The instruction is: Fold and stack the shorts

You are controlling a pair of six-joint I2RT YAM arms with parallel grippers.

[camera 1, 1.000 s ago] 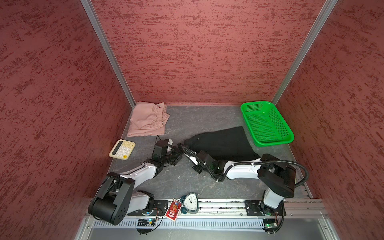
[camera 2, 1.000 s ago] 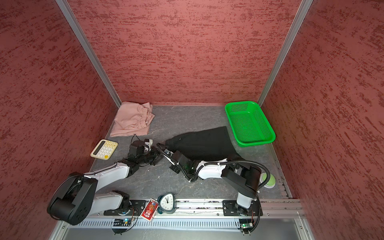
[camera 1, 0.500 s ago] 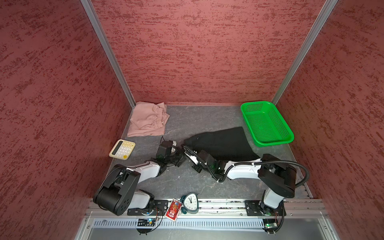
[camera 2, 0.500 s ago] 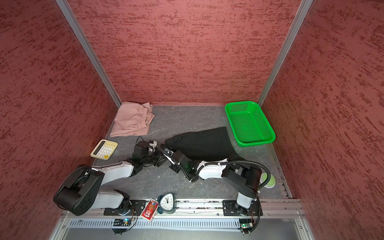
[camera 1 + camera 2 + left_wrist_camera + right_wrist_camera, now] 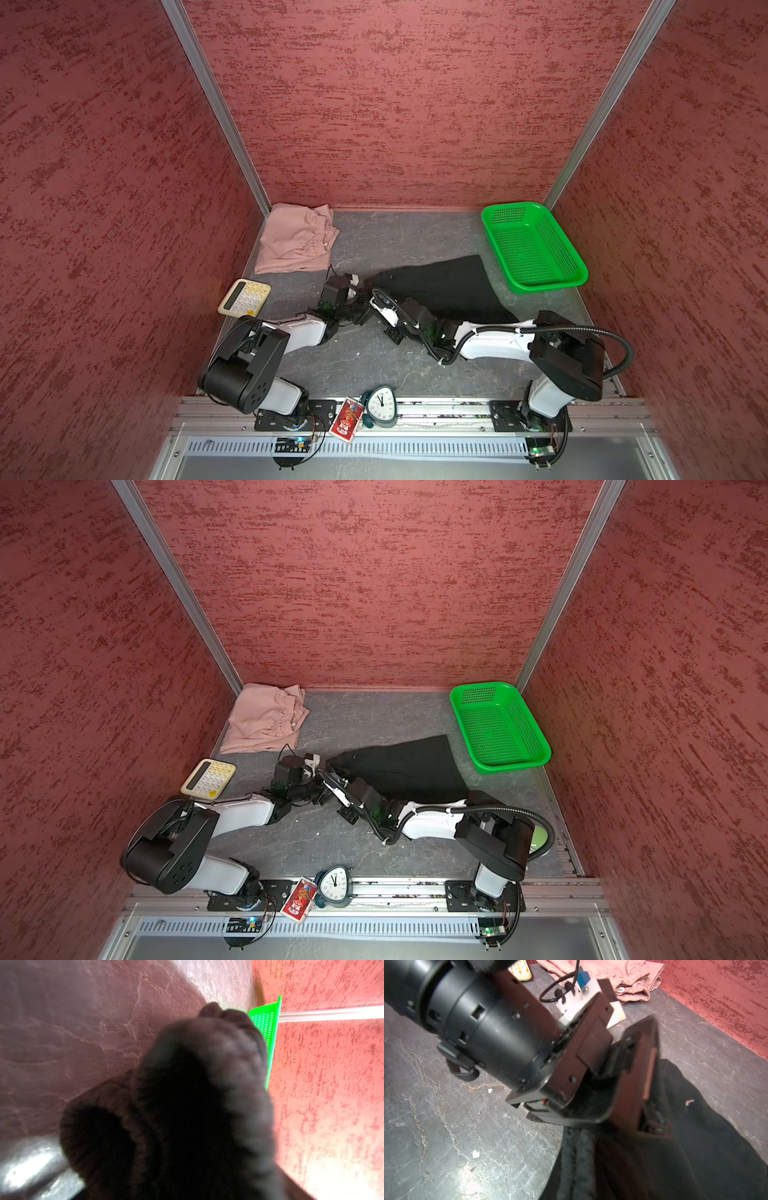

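Observation:
The black shorts (image 5: 440,286) (image 5: 407,766) lie flat at centre right, with the waistband end pointing left. My right gripper (image 5: 375,293) (image 5: 328,777) is shut on that end, and the gathered waistband (image 5: 577,1163) runs down to its jaws. My left gripper (image 5: 360,300) (image 5: 316,785) has come in against the same end from the left. One of its fingers (image 5: 643,1076) stands beside the cloth. Black cloth (image 5: 187,1105) fills the left wrist view and hides the jaws. The pink shorts (image 5: 295,239) (image 5: 266,721) (image 5: 629,978) lie folded in the back left corner.
A green basket (image 5: 534,247) (image 5: 268,1028) stands at the back right by the wall. A calculator (image 5: 244,297) lies at the left edge. A small clock (image 5: 380,405) and a red card pack (image 5: 345,419) sit on the front rail. Red walls close in three sides.
My left gripper has slid right, up to the waistband end of the black shorts that the right gripper holds. The right arm has risen a little and the black shorts have shifted slightly left; the pink shorts have stayed put.

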